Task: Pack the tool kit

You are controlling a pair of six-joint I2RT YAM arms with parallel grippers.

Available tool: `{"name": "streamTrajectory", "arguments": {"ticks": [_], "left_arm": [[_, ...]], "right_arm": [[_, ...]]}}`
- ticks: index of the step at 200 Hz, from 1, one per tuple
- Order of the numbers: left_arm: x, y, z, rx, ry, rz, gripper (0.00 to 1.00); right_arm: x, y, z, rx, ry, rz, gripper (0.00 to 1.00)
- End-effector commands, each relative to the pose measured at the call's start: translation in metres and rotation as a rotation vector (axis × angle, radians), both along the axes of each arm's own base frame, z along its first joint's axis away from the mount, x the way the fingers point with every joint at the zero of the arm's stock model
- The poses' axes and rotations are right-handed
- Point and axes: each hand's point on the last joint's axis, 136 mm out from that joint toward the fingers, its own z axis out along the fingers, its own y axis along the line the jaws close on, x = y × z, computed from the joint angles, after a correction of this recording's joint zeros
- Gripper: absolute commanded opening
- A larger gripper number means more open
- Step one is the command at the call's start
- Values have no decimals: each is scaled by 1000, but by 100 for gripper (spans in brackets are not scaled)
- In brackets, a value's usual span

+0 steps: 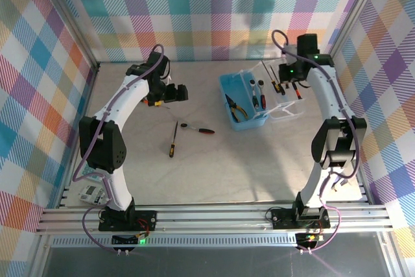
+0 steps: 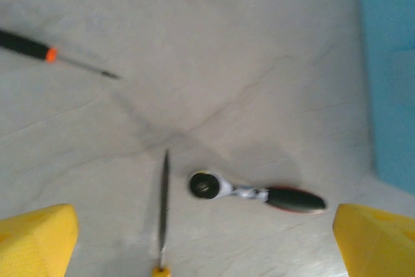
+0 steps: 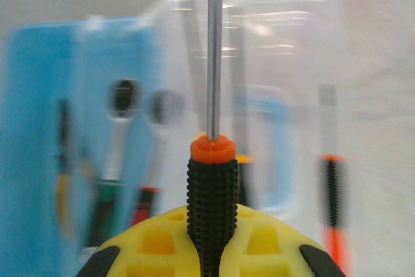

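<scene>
1. The light blue case [image 1: 249,123] stands open on the surface [image 1: 194,180], to the right of the middle. Its clear lid [image 1: 285,107] lies flat, touching the case on the right side.
2. Inside the case lie the yellow-handled pliers [image 1: 237,108] and, beside them, two long tools [image 1: 257,95] with round heads. They are ratchet wrenches.
3. The right jaws are over the lid and are pressed onto the black ribbed handle of a small screwdriver [image 3: 213,180] with an orange collar. Its steel shaft points straight away from the wrist.
4. Another orange and black screwdriver [image 3: 332,192] is in the lid, at its right side. It is blurred.
5. Left of the case, on the bare surface, lies the red-handled wrench [image 1: 198,128]. The yellow-handled screwdriver [image 1: 173,139] lies near the wrench's round head, not touching it.
6. A third screwdriver [image 2: 39,50], with a black handle and an orange collar, lies well apart from these two.
7. The left jaws are spread wide and hold nothing. Their yellow fingertips [image 2: 35,238] hang above the wrench and the yellow-handled screwdriver.
8. A pale calculator [image 1: 91,192] lies at the near left corner, beside the left arm [image 1: 104,147].
</scene>
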Motion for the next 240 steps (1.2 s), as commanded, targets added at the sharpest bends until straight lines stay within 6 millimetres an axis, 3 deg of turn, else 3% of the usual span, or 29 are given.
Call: {"name": "streamTrajectory", "arguments": {"ticks": [1,27,88,145,187,215,240], "left_arm": [[-13,13,-18,69,66,-10,100],[-15,12,-23,71,83,-15,100],[-19,15,-29,81,98,-18,100],[-20,15,-33,82,108,-21,100],[-21,15,-34,82,112,-19,100],[-23,13,-36,69,122,-14,100],[-25,-2,-32,-63,139,91,98]], "right_arm": [[6,-28,-14,-176,34,-6,0],[21,-42,-25,-222,39,-12,0],[35,-39,-48,-227,70,31,0],[30,-36,-63,-210,112,43,21],[28,-36,-54,-208,99,43,28],[24,-35,-34,-204,74,38,35],[13,-25,-5,-165,29,57,53]]}}
